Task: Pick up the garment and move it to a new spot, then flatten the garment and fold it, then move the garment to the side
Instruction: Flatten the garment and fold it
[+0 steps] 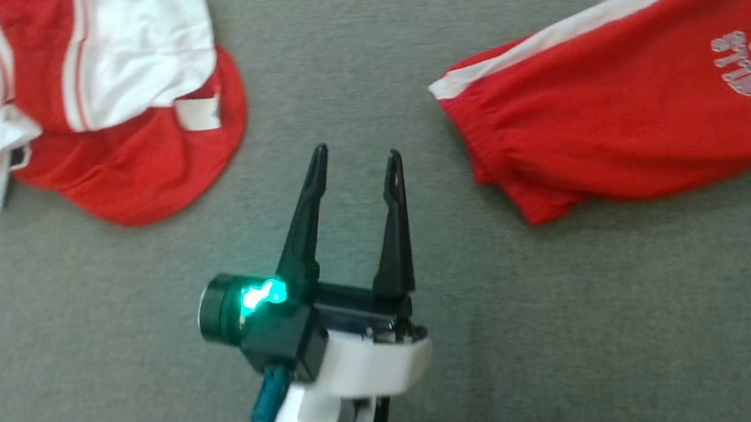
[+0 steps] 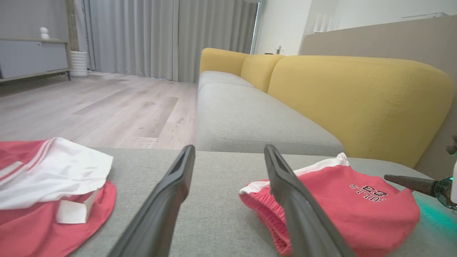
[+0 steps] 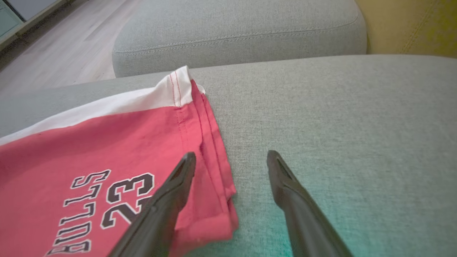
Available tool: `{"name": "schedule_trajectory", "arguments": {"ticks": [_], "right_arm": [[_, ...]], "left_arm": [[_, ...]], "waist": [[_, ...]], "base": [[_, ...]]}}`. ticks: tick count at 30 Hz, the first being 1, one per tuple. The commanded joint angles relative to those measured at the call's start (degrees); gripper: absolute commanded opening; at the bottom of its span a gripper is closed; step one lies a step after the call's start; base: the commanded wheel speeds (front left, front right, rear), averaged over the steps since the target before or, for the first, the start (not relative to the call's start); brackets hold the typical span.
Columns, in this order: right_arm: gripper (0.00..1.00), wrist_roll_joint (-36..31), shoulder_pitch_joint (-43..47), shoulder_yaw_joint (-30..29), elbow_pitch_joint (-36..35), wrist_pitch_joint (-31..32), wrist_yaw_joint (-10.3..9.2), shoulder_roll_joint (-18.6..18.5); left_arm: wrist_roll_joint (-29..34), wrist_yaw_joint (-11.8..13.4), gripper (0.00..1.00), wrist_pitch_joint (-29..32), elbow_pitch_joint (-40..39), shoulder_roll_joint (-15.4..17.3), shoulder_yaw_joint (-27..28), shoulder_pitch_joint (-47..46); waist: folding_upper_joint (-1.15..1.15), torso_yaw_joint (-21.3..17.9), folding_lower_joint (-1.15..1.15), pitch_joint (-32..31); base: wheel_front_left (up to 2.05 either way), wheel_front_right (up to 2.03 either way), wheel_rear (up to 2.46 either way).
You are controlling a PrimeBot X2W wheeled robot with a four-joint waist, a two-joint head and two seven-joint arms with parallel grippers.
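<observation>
Your left claw (image 1: pixel 358 152) stood spread over the bare grey cushion (image 1: pixel 335 38), between the crumpled jersey (image 1: pixel 114 153) at upper left and the red shorts (image 1: pixel 630 121) at right. Your right claw (image 3: pixel 231 154), also spread, pinched nothing; it hung beside the shorts' hem. A low move could catch that hem and drag the cloth out of shape, I think, because the woven cushion looked grippy. Behind were a yellow backrest (image 2: pixel 357 100) and a wooden floor (image 2: pixel 89 107).

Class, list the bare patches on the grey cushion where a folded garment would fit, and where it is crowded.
Widest: the near strip of the grey cushion, below both garments. A narrower lane lies between the crumpled jersey and the red shorts, but the open left claw is over it. Crowded: far left and far right.
</observation>
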Motion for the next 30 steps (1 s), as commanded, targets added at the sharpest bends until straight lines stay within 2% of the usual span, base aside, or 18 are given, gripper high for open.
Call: {"name": "schedule_trajectory", "arguments": {"ticks": [1,7,8,9,10,16,22,26,30], "right_arm": [[1.00,-0.3,-0.9,-0.2,0.3,0.2,0.36,-1.4],[1.00,0.1,-2.4,-0.4,6.6,4.3,0.36,0.3],[0.65,0.3,-2.4,-0.2,7.1,4.6,0.36,0.6],[0.09,0.4,-2.2,0.1,7.3,4.7,0.36,0.9],[0.00,0.7,-2.0,0.5,7.2,4.8,0.36,1.2],[0.00,1.8,-0.3,0.5,7.6,2.5,0.36,1.2],[0.00,2.0,2.1,-0.1,7.6,-0.8,0.36,-2.3],[0.00,1.1,2.1,-0.4,8.2,-2.3,0.36,-4.0],[0.00,1.0,0.3,-1.2,7.5,-4.6,0.36,-3.7]], "left_arm": [[1.1,0.8,1.00,-0.3,-3.3,0.3,1.7,0.5],[4.6,1.1,1.00,-0.3,-4.7,0.3,1.1,2.6],[4.8,1.0,1.00,-0.3,-4.7,0.3,1.2,2.8],[5.0,0.9,1.00,-0.3,-4.5,0.3,1.4,3.1],[5.3,1.0,1.00,-0.3,-4.2,0.3,1.8,3.4],[8.1,0.6,1.00,-0.3,-2.2,0.3,4.9,5.7],[9.8,-1.0,1.00,-0.3,-1.0,1.0,8.3,8.6],[10.5,-1.9,1.00,-0.3,-0.7,1.0,9.4,8.9],[10.8,-3.2,1.00,-0.3,-0.1,0.8,10.0,8.9]], "waist": [[0.00,1.7,0.01,-0.2],[0.00,4.1,0.01,-0.5],[0.00,4.2,0.01,-0.8],[0.00,4.1,0.01,-1.1],[0.00,3.8,0.01,-1.5],[0.00,-0.2,0.01,-4.5],[0.00,-5.4,0.01,-6.2],[0.00,-6.8,0.01,-6.2],[0.00,-7.9,0.01,-6.5]], "base": [[0.00,0.00,0.00],[0.00,0.00,0.00],[0.00,0.00,0.00],[0.00,0.00,0.00],[0.00,0.00,0.00],[0.00,0.00,0.00],[0.00,0.00,0.00],[0.00,0.00,0.00],[0.00,0.00,0.00]]}}
